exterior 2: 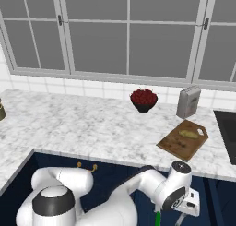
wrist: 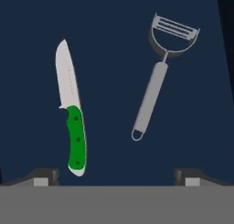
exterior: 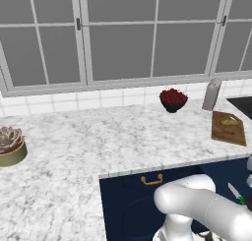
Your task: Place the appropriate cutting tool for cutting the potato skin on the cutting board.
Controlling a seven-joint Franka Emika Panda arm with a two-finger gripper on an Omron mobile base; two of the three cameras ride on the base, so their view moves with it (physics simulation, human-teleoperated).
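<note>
A metal peeler (wrist: 153,88) with a slotted blade head lies on a dark blue surface, right of a knife (wrist: 73,115) with a green handle and a silver blade. My gripper (wrist: 119,175) hangs over them, open, its fingertips (wrist: 45,175) wide apart and holding nothing. The knife (exterior: 236,192) also shows below the counter's front edge. The brown cutting board (exterior: 227,134) (exterior 2: 177,144) lies on the marble counter at the right. On it rests the small tan potato (exterior: 230,121) (exterior 2: 188,133).
A dark bowl of red things (exterior: 173,100) (exterior 2: 144,99) and a grey canister (exterior: 212,94) (exterior 2: 188,102) stand by the tiled back wall. A potted succulent (exterior: 11,145) sits at the far left. A black cooktop (exterior 2: 228,128) lies right of the board.
</note>
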